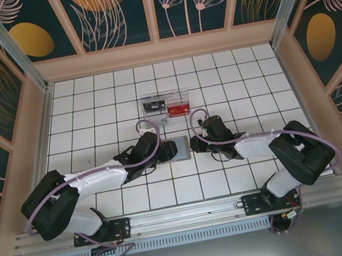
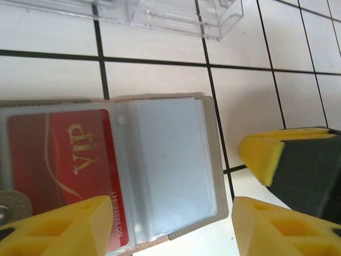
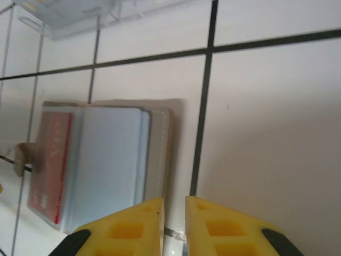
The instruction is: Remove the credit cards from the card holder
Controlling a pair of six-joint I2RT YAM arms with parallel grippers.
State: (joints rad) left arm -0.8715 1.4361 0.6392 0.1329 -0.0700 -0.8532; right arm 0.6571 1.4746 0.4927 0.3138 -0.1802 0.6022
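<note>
Two robot arms lean in from either side over the card holder (image 1: pixel 181 147), which lies open and flat near the middle of the white tiled table (image 1: pixel 88 102). Its left clear sleeve holds a red card (image 2: pixel 58 160) printed "VIP". The right sleeve (image 2: pixel 170 160) is plain and pale. The left end effector (image 2: pixel 170 226) hovers over the holder's near edge, yellow fingers well apart, gripping nothing. The right end effector (image 3: pixel 174 213) hangs near the holder's right edge, fingers almost together with a thin gap, gripping nothing. Behind the holder stands a clear plastic tray (image 1: pixel 166 96) containing a red item and a dark item.
</note>
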